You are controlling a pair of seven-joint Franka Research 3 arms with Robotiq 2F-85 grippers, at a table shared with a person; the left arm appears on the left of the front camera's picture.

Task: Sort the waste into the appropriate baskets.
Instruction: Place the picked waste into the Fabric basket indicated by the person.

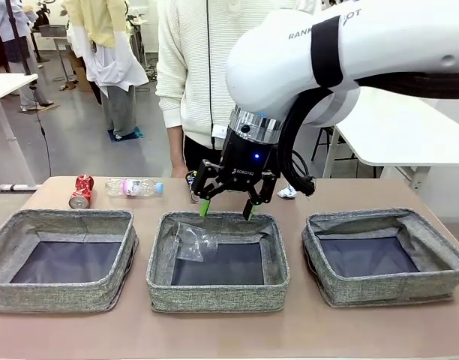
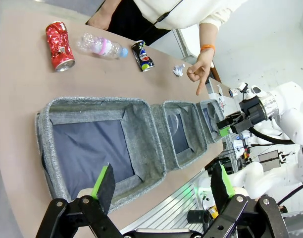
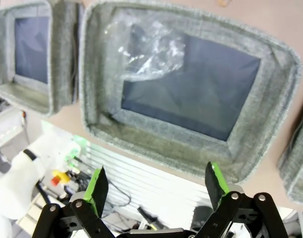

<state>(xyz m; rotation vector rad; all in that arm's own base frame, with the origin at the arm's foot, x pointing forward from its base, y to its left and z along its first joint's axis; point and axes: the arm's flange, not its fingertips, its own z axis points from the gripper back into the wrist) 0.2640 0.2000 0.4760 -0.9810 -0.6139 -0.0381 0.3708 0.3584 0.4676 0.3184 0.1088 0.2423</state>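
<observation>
Table (image 1: 304, 330): brown top beneath both grippers, carrying three baskets in a row with litter on the far side.
Person (image 1: 196, 67): stands at the far edge, beyond the right gripper; one hand (image 2: 198, 72) points a finger down at the table near the white paper wad.
Right arm (image 1: 349, 52): white, reaching in to the middle of the table.
Middle basket (image 1: 214, 296): grey woven, directly under the right gripper.
Left basket (image 1: 57, 296): to the left of the right gripper; in the left wrist view it lies just ahead of the left gripper's fingers.
Right basket (image 1: 387, 289): to the right of the right gripper, dark bottom bare.
Right gripper (image 1: 226, 210): jaws spread wide, nothing between the green pads, hanging high above the near side of the middle basket.
Left gripper (image 2: 162, 176): jaws wide apart, holding nothing, held back on the near side of the left basket.
Crumpled clear plastic (image 1: 193, 241): in the middle basket's far-left corner, lower than the right gripper and apart from it.
Clear bottle (image 1: 132, 187): on its side, left of the right gripper, behind the left basket.
Crushed red can (image 1: 82, 191): just beside the bottle, farther left.
Dark printed can (image 2: 142, 55): on the table beyond the baskets, past the bottle.
White paper wad (image 2: 178, 70): near the dark can.
</observation>
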